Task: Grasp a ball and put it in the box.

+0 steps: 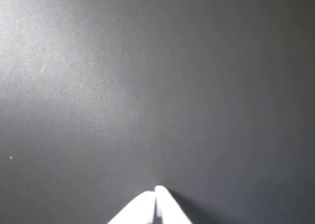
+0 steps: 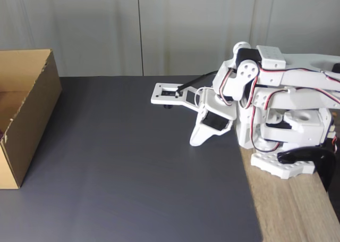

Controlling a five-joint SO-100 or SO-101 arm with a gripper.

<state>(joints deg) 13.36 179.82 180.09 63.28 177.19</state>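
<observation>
Surface (image 2: pixel 133 167): dark grey mat over most of the fixed view, bare across its middle; a strip of wooden top exposed at the right edge.

Box (image 2: pixel 29 119): brown cardboard, open-topped, at the far left of the fixed view, cut by the frame edge. Interior largely hidden by the near wall; a faint dark-pink trace low inside at the left edge, too small to identify.

Arm (image 2: pixel 281 93): white, folded low over its base at the right of the fixed view, on the wooden strip, well apart from the box with open mat between.

Gripper (image 2: pixel 204 130): pointed down and to the left in the fixed view, tip just above or at the mat. In the wrist view the two white fingertips (image 1: pixel 147 204) meet at the bottom edge with no gap visible between them; closed, or very nearly so, with nothing held and only mat ahead.

Ball: not located on the mat in either view. Position cannot be told; possibly inside the box, unconfirmed.

Judgement: bearing from gripper to ball not determinable. If the ball lies in the box, task likely complete and arm at rest. Otherwise, ball to be found first and the gripper opened wide before any approach.
</observation>
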